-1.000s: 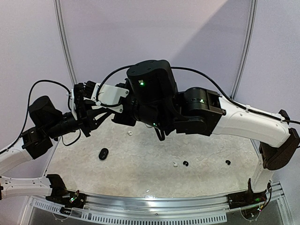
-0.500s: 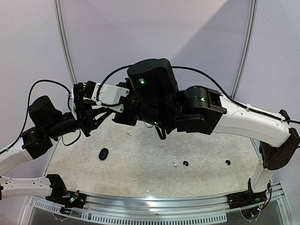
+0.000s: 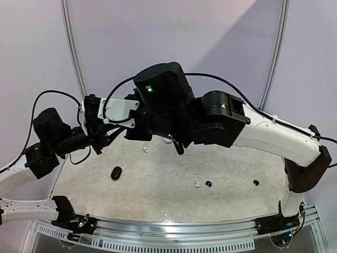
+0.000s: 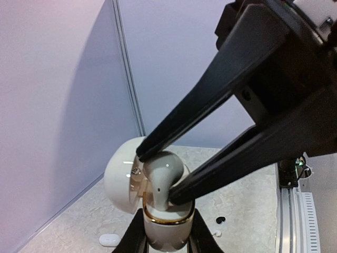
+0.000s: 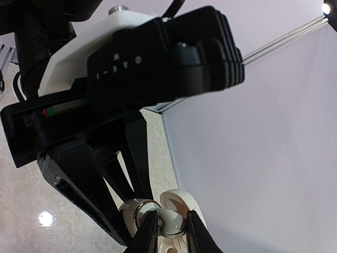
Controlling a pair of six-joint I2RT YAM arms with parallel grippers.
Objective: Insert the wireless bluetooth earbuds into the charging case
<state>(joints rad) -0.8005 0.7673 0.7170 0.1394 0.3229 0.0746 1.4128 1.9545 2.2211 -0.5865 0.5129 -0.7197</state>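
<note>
My left gripper [image 4: 167,238] is shut on a cream charging case [image 4: 162,227] with a gold rim, held upright above the table with its lid [image 4: 120,178] swung open to the left. My right gripper [image 4: 159,176] reaches in from the upper right and is shut on a white earbud [image 4: 160,174] whose stem sits in the case's opening. In the right wrist view the same earbud [image 5: 175,220] is pinched between the right gripper [image 5: 172,227] fingers, beside the gold rim of the case [image 5: 132,210]. From above, both wrists meet at the left of the table [image 3: 158,179].
On the table lie a black oval case [image 3: 116,173], a white earbud [image 3: 146,149], a white earbud [image 3: 196,185] next to a black earbud [image 3: 208,183], and another black one [image 3: 256,183]. A white case [image 4: 109,240] lies below the held case.
The right arm has shifted a little to the left over the left gripper. The left arm has barely moved. Both grips stay as they were.
</note>
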